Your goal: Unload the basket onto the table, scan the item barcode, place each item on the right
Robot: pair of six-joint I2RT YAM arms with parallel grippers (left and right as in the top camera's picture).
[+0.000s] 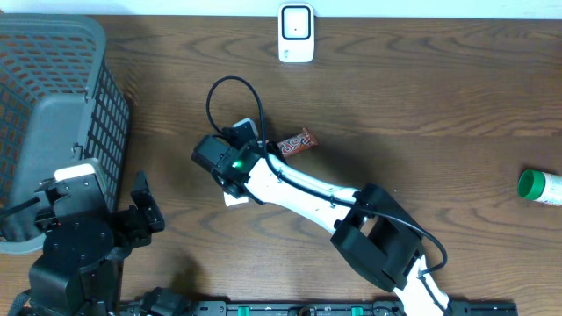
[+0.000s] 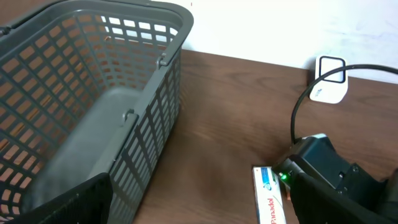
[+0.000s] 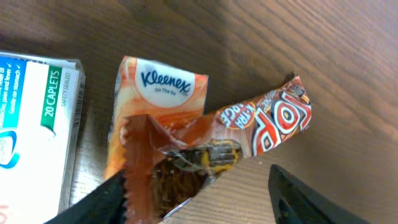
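Note:
A brown and orange chocolate bar [image 3: 249, 127] lies on the wooden table, its crimped near end between my right gripper's fingers. My right gripper [image 3: 196, 179] hangs over it with the jaws still apart, the left finger beside the wrapper and the right finger well clear of it. From overhead, only the bar's far end [image 1: 297, 143] shows past the right arm. The white scanner [image 1: 296, 33] stands at the table's far edge. My left gripper [image 1: 145, 206] rests open and holds nothing beside the basket; both fingers show in its wrist view.
An orange Kleenex pack [image 3: 155, 106] and a white Panadol box [image 3: 34, 124] lie just left of the bar. A grey basket [image 1: 118, 96] fills the table's left side. A green-capped bottle [image 1: 540, 186] lies at the far right.

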